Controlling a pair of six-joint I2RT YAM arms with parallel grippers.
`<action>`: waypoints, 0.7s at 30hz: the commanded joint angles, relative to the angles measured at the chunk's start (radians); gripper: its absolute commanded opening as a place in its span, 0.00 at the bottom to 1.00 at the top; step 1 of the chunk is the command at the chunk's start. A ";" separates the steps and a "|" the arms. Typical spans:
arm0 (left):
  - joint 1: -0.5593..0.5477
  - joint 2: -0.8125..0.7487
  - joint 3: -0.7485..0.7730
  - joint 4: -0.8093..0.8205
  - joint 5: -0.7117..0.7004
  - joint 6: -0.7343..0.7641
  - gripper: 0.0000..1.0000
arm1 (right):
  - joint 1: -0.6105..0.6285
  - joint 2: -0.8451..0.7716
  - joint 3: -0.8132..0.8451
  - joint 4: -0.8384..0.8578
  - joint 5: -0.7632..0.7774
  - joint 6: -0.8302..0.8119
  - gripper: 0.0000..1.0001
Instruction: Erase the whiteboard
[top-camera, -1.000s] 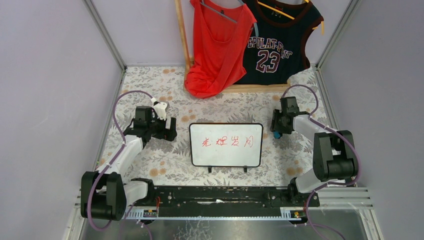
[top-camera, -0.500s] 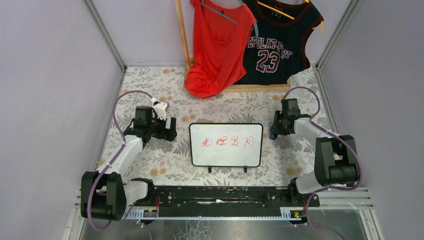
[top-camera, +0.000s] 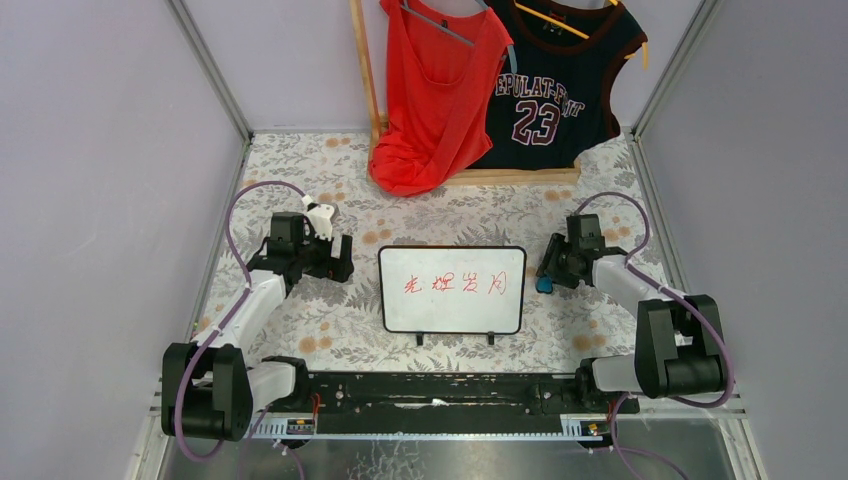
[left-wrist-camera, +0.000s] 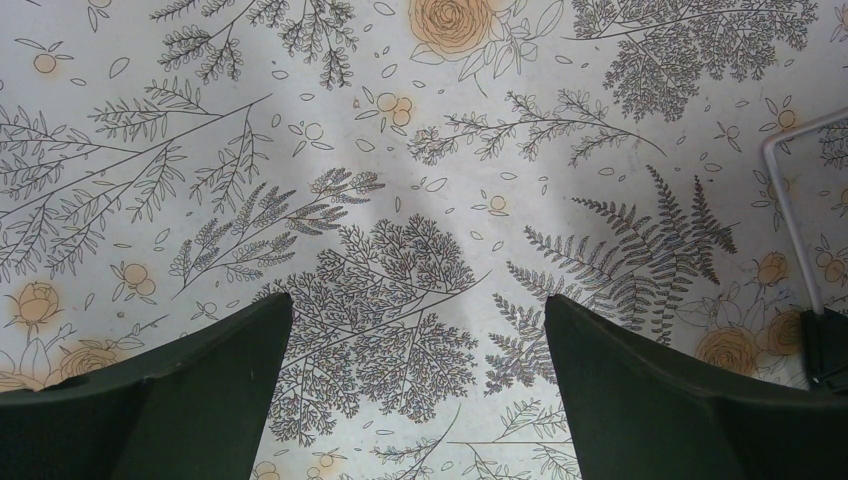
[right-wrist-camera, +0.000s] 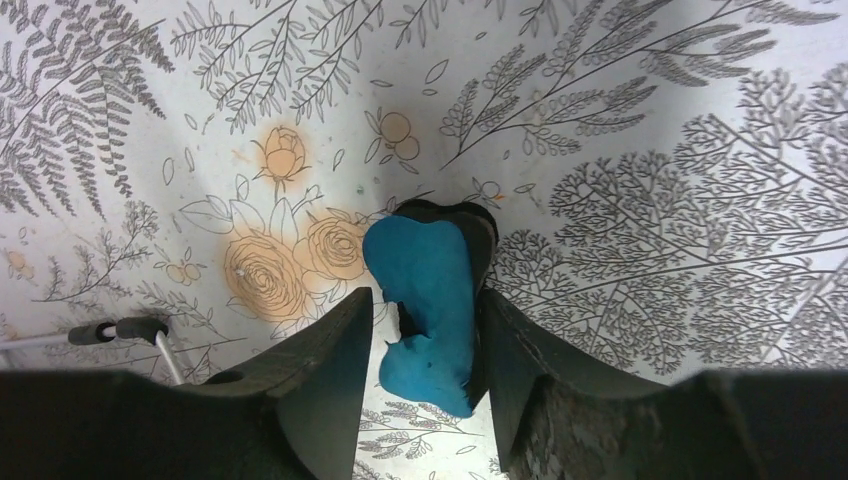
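Top view: the whiteboard (top-camera: 452, 289) is found between the two pincers, its red writing (top-camera: 455, 284) unwiped; it is propped up on a stand. The right pincer (top-camera: 545, 276) is held just beside the board's right edge, clenched on a blue eraser (top-camera: 543, 286). The left pincer (top-camera: 338, 260) is held near the left edge, apart from it. Left wrist view: the left pincer (left-wrist-camera: 417, 300) is seen released, jaws wide apart, with only the flowered tablecloth (left-wrist-camera: 420, 120) beneath and nothing between them. Right wrist view: the eraser (right-wrist-camera: 425, 270) is seen gripped in the right pincer (right-wrist-camera: 428, 300), pressed against one jaw, with what looks like a sliver of gap at the other. Risks judged: the eraser could be twisted or dropped under wiping pressure if that grip is slack. The unbraced board could be pushed away from the right pincer toward the left one by the first stroke. The eraser could be caught on the black frame on entry from the side.
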 joint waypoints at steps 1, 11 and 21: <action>0.009 -0.020 -0.012 0.031 -0.003 0.014 0.96 | 0.009 -0.042 0.061 -0.066 0.084 -0.012 0.51; 0.010 -0.020 -0.012 0.031 -0.002 0.014 0.96 | 0.010 -0.084 0.141 -0.178 0.146 -0.082 0.52; 0.011 -0.020 -0.012 0.031 0.000 0.015 0.96 | 0.034 -0.061 0.101 -0.149 0.106 -0.097 0.50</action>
